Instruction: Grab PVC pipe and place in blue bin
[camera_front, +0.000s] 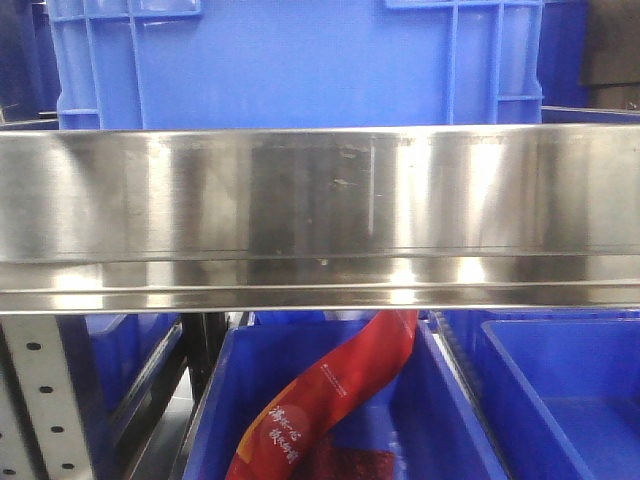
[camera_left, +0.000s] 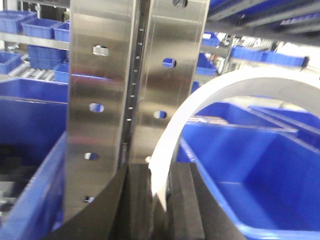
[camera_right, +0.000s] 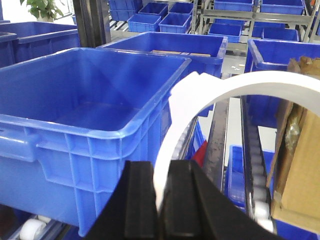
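The right end effector (camera_right: 161, 172) grips the white PVC pipe (camera_right: 250, 82) edge-on between its pads, just right of the blue bin (camera_right: 80, 129), seemingly so it can be carried over the rim, while the left end effector (camera_left: 160, 175) pinches a similar white arc (camera_left: 225, 87).

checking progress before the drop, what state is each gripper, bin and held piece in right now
left gripper, shut on left white arc, likely PVC pipe
right gripper, shut on right white arc
big blue bin, upright, nothing seen inside
lower blue bin, open top, holds red packet
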